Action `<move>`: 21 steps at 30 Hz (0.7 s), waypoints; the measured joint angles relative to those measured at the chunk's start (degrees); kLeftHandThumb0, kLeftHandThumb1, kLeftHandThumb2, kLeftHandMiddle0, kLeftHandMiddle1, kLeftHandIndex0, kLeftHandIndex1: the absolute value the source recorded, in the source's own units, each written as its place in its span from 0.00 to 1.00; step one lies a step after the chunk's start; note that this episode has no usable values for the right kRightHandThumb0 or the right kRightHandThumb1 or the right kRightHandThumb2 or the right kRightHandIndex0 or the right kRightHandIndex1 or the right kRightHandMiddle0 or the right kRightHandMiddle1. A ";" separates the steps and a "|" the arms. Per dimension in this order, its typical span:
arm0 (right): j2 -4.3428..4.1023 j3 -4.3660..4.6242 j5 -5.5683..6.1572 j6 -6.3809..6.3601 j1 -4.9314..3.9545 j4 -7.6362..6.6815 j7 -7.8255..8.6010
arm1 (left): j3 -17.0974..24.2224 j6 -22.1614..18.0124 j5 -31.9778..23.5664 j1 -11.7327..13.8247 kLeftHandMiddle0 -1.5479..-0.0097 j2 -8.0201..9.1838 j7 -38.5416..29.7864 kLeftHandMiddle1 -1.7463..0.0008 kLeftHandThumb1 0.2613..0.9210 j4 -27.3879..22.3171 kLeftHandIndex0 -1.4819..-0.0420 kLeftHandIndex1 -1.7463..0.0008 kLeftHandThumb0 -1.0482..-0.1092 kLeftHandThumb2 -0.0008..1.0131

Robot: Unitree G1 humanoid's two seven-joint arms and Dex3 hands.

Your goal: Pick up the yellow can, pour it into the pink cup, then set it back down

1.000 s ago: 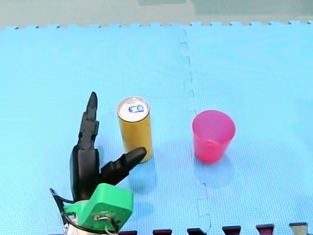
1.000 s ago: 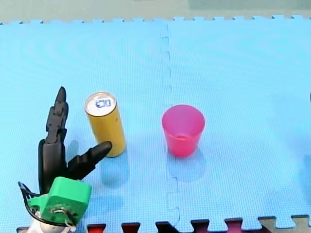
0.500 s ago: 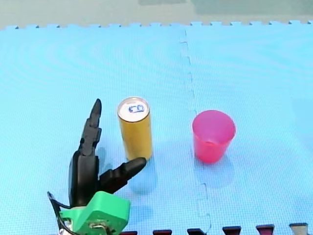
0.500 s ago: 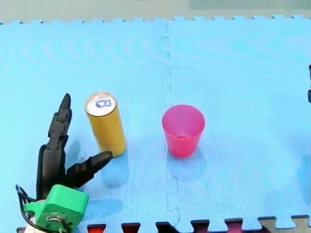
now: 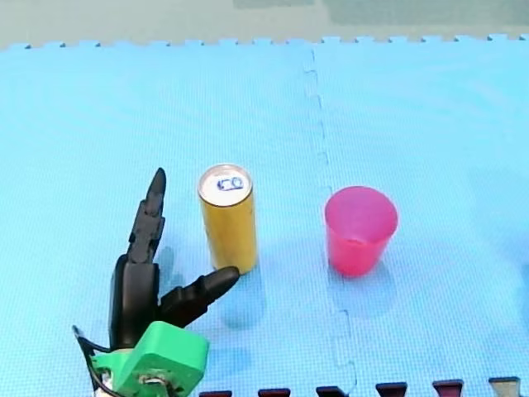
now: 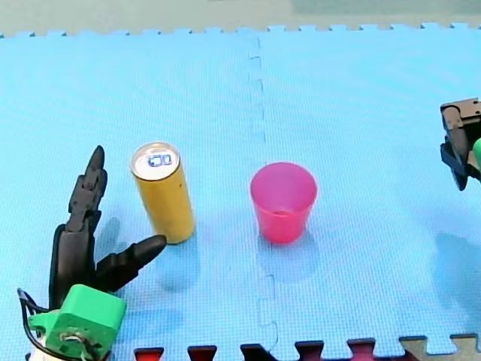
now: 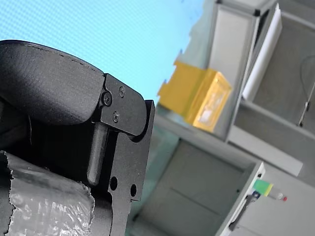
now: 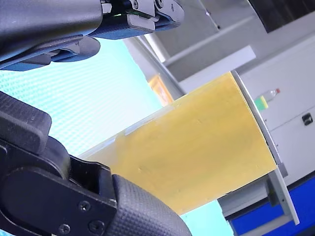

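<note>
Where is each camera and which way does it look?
First head view: from the head, forward and down at blue mat, yellow can, pink cup; left hand beside the can.
Second head view: same, slightly aside; right hand at the right edge.
First wrist view: at a wrist, past its own hand to the mat's edge and a yellow box.
Second wrist view: at the left wrist, along its fingers at the can.
Shared: both head views show can, cup, left hand.

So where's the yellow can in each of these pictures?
First head view: yellow can left of centre, upright.
Second head view: further left.
First wrist view: blue mat, grey shelves.
Second wrist view: close up, across the middle.
Landmark: pink cup on its right, left hand beside it.
</note>
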 measured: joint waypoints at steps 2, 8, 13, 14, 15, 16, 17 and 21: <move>0.54 -0.04 0.05 0.00 -0.21 0.20 0.12 | 0.12 0.01 -0.10 -0.20 0.85 0.05 -0.36 0.99 0.87 0.00 0.93 1.00 0.00 0.00; 1.29 0.06 -0.12 0.11 -0.82 0.60 0.09 | 0.48 0.09 -0.20 -0.45 0.84 0.10 -0.70 0.99 0.90 0.02 0.92 1.00 0.00 0.01; 2.24 0.16 -0.25 0.17 -1.40 0.94 0.25 | 0.74 0.09 -0.40 -0.46 0.84 0.11 -1.12 0.99 0.91 0.02 0.92 1.00 0.00 0.01; 2.34 0.16 -0.26 0.15 -1.42 0.98 0.38 | 0.80 0.09 -0.45 -0.46 0.84 0.12 -1.18 0.99 0.92 0.02 0.92 1.00 0.00 0.01; 2.45 0.12 -0.24 0.12 -1.44 1.03 0.65 | 0.88 0.09 -0.54 -0.46 0.84 0.14 -1.30 1.00 0.92 0.01 0.92 1.00 0.00 0.01; 2.53 0.08 -0.20 0.09 -1.46 1.08 0.95 | 0.95 0.08 -0.60 -0.46 0.84 0.16 -1.42 1.00 0.92 0.00 0.92 1.00 0.00 0.01; 2.64 -0.01 -0.07 0.07 -1.49 1.13 1.43 | 1.02 0.07 -0.68 -0.46 0.84 0.17 -1.58 1.00 0.92 0.00 0.92 1.00 0.00 0.01; 3.28 -0.64 0.73 0.07 -1.64 1.37 3.75 | 1.42 -0.10 -1.21 -0.46 0.84 0.30 -2.55 1.00 0.93 -0.02 0.92 1.00 0.00 0.01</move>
